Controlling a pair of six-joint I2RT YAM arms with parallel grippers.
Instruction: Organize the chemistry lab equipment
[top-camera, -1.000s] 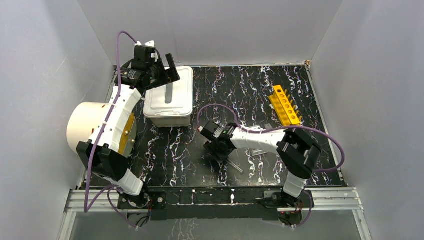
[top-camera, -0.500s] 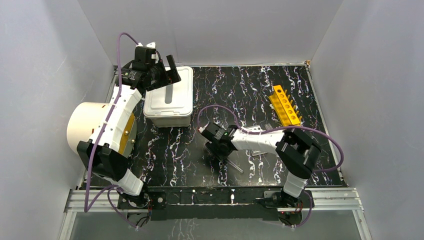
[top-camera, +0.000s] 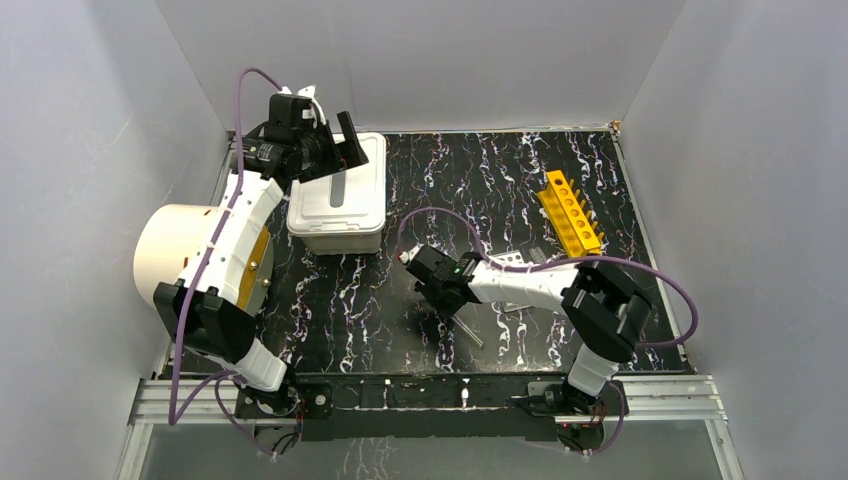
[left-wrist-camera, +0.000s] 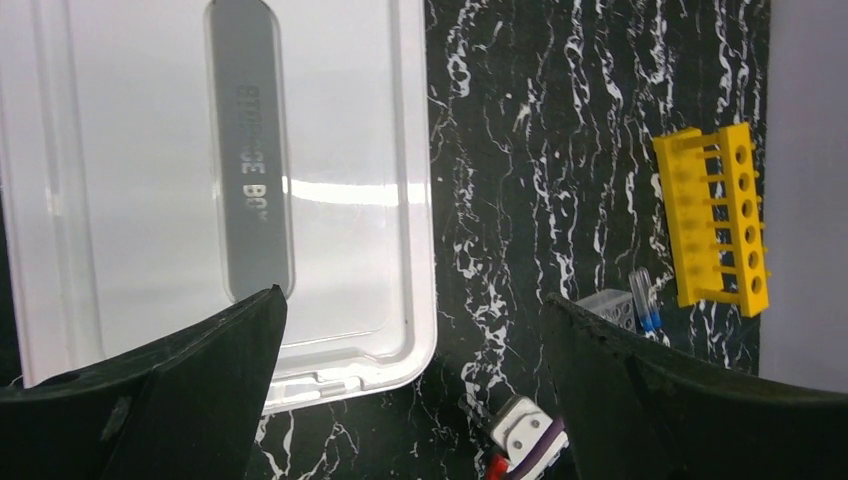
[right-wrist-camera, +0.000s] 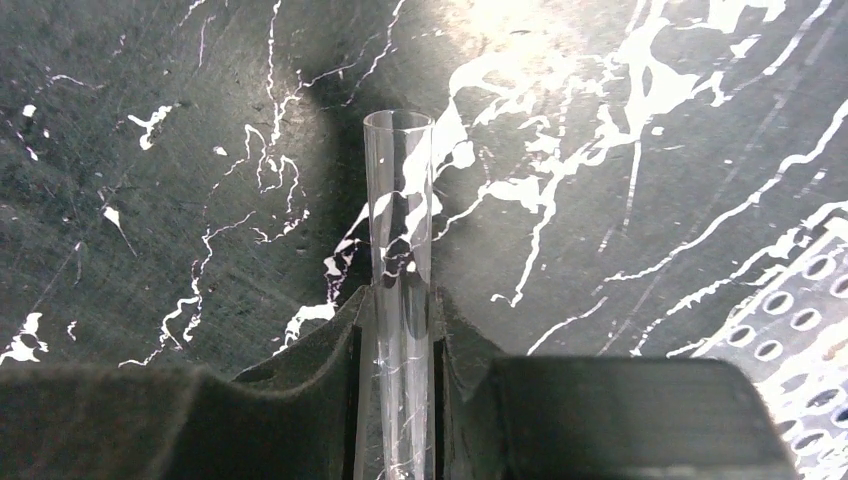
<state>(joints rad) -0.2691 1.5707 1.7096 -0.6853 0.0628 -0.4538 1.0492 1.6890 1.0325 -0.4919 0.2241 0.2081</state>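
My right gripper (top-camera: 441, 287) is low over the black marbled table, shut on a clear glass tube (right-wrist-camera: 399, 190). The tube runs between both fingers and its open end sticks out past the tips. Its other end shows on the near side of the gripper in the top view (top-camera: 468, 330). My left gripper (top-camera: 342, 140) is open and empty, held high over the white storage box (top-camera: 338, 195). The yellow holed tube rack (top-camera: 570, 211) lies at the far right and also shows in the left wrist view (left-wrist-camera: 715, 215). The silver perforated rack (left-wrist-camera: 610, 305) and blue-capped vials (left-wrist-camera: 645, 300) lie beside it.
The big cream cylinder (top-camera: 180, 255) stands at the left edge by the left arm. The storage box's lid (left-wrist-camera: 200, 150) is on. The perforated rack's edge (right-wrist-camera: 800, 310) is just right of my right gripper. Grey walls close in the table on three sides.
My right gripper has closed on the glass tube. My left gripper has edged a little to the right over the box.
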